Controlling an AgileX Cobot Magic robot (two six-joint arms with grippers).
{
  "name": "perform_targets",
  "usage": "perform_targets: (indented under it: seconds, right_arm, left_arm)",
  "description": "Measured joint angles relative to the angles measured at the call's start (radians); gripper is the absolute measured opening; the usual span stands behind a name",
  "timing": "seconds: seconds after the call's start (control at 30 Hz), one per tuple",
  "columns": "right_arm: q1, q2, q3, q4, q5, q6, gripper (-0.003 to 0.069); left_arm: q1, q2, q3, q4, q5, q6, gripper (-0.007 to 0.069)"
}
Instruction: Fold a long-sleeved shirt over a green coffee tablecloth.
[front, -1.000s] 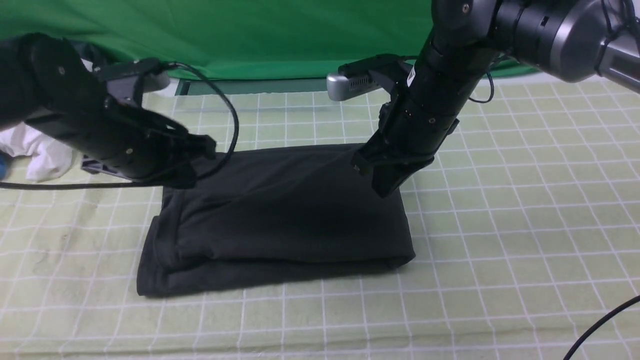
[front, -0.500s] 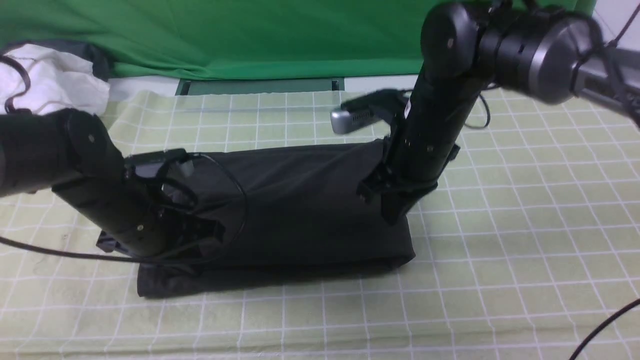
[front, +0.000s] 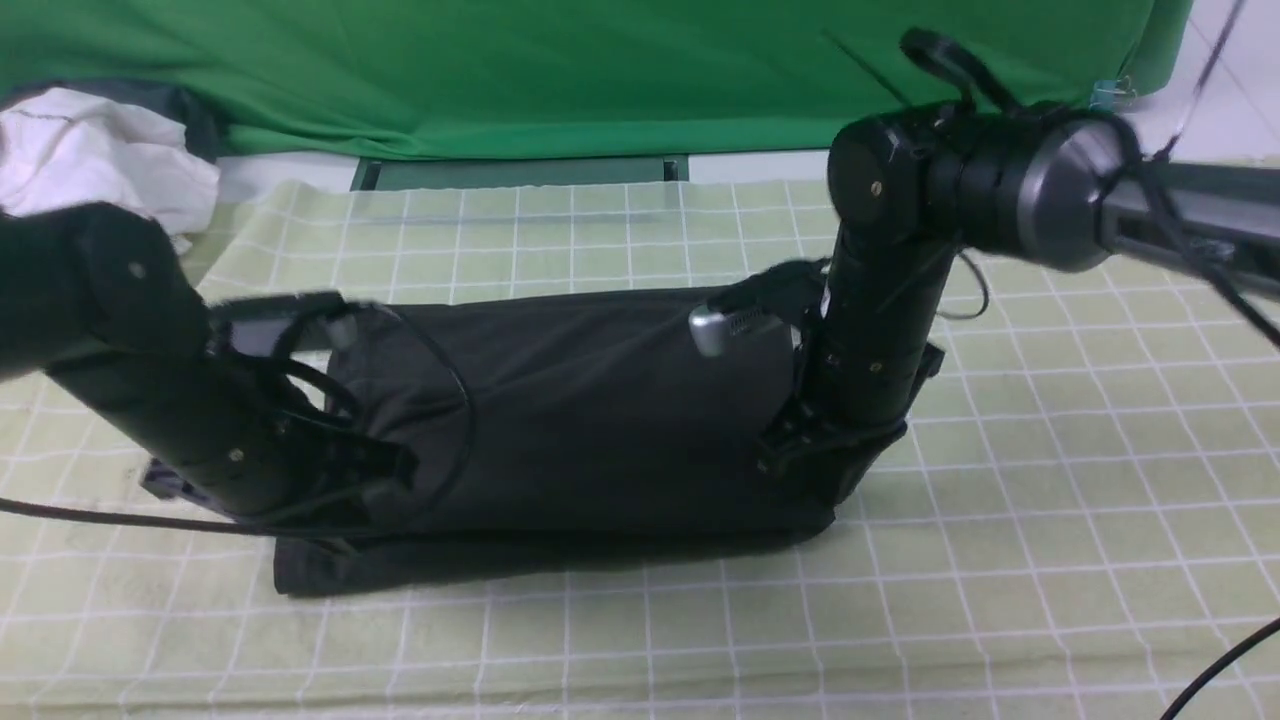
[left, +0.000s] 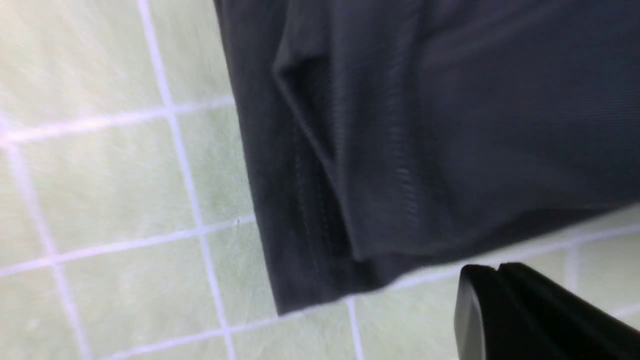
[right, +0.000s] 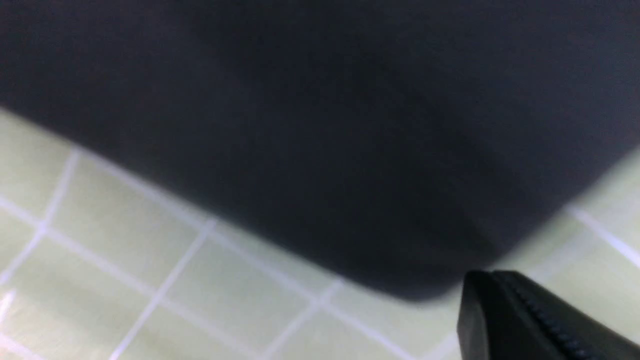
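Compared with a second ago, both arms have dropped down and pulled toward the near side, but the far edge of the shirt (front: 590, 410) has stayed where it was, and the top layer still lies flat between them. The white garment (front: 100, 160) at the far left is uncovered now that the left arm has moved off it.

The left gripper (front: 385, 470) sits low at the shirt's left end, arm angled down from the left. The right gripper (front: 825, 465) is at the shirt's right end, its forearm nearly upright under a bent elbow. Both look buried in the dark fabric, and the jaws of each are together; the wrist cameras only show one dark fingertip (left: 525, 310) each, and they're blurry.

The shirt lies mid-way across the checked tablecloth (front: 1050, 560), its near edge flat on the cloth.
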Motion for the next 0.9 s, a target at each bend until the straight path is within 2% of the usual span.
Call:
perform_targets:
  seconds: [0.23, 0.4, 0.47, 0.53, 0.57, 0.67, 0.77, 0.9]
  right_arm:
    - [-0.015, -0.332, 0.002, -0.038, -0.048, 0.030, -0.0005]
    - [-0.018, -0.619, 0.053, -0.055, -0.192, 0.030, -0.0005]
    - [-0.019, -0.654, 0.075, -0.060, -0.214, 0.030, -0.0003]
    - [-0.020, -0.773, 0.148, -0.077, -0.299, 0.030, -0.0003]
    - [-0.020, -0.904, 0.257, -0.096, -0.406, 0.030, -0.0003]
    - [-0.020, -1.014, 0.365, -0.113, -0.502, 0.030, -0.0003]
    - [-0.021, -1.239, 0.600, -0.127, -0.716, 0.030, -0.0003]
    - [-0.021, -1.446, 0.809, -0.139, -0.917, 0.023, -0.0003]
  left_arm:
    - [0.000, -0.312, 0.000, 0.019, 0.022, 0.000, 0.0012]
    - [0.000, -0.555, 0.001, 0.027, 0.040, 0.000, 0.0012]
    - [0.000, -0.600, 0.001, 0.027, 0.040, 0.000, 0.0012]
    - [0.000, -0.677, 0.001, 0.023, 0.039, 0.000, 0.0012]
    - [0.000, -0.754, 0.001, 0.012, 0.038, 0.000, 0.0012]
    - [0.000, -0.823, 0.001, 0.004, 0.038, 0.001, 0.0013]
    - [0.000, -0.921, 0.001, 0.000, 0.039, 0.020, 0.0013]
    - [0.000, -1.000, 0.001, 0.000, 0.056, 0.023, 0.0013]
